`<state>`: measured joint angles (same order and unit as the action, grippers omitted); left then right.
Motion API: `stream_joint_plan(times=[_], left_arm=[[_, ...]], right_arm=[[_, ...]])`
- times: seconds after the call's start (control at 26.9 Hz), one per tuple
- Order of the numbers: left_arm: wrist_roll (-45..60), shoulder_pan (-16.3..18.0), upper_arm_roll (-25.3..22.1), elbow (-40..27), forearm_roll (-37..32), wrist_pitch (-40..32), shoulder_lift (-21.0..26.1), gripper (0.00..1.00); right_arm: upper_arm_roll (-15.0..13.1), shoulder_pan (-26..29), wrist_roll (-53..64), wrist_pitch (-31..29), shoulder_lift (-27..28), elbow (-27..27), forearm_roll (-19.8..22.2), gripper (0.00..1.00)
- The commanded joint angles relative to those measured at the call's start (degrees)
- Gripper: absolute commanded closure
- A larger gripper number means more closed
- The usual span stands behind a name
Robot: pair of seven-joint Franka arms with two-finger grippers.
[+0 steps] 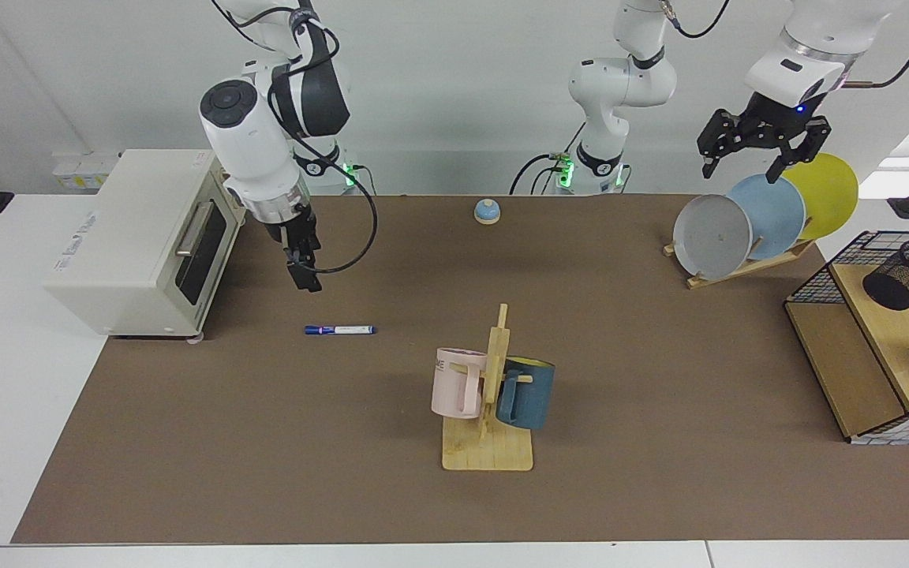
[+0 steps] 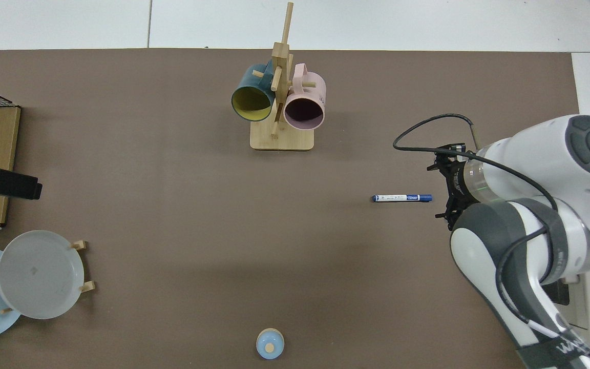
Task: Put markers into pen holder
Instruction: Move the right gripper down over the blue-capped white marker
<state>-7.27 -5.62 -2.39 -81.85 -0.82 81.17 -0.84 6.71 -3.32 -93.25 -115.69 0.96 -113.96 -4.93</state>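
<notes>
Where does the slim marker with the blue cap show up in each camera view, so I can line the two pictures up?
Facing view: slim white-barrelled marker with blue cap lies flat on the brown mat, centre-left, just below the right gripper.
Top view: same marker, right of centre, beside that arm's wrist.
Shared landmark: wooden mug tree holding pink and teal mugs.
</notes>
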Motion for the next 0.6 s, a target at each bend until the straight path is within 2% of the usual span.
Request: stream_joint_plan(times=[0.0,0.3,0.56], left_arm=[[-0.02,-0.18,-0.08,0.55,-0.06,-1.10,-0.30,0.00],[-0.11,-0.09,-0.25,0.55,-0.06,-1.10,-0.30,0.00],[-0.02,-0.18,-0.25,0.55,-0.06,-1.10,-0.30,0.00]], right_arm=[[0.06,0.15,-2.64,-5.15,-0.26,-3.99,-0.96,0.00],[0.06,-0.20,2.71,-14.20,0.62,-11.10,-0.87,0.00],[0.14,0.33,7.11,-20.97,4.83,-12.07,-1.05,0.00]])
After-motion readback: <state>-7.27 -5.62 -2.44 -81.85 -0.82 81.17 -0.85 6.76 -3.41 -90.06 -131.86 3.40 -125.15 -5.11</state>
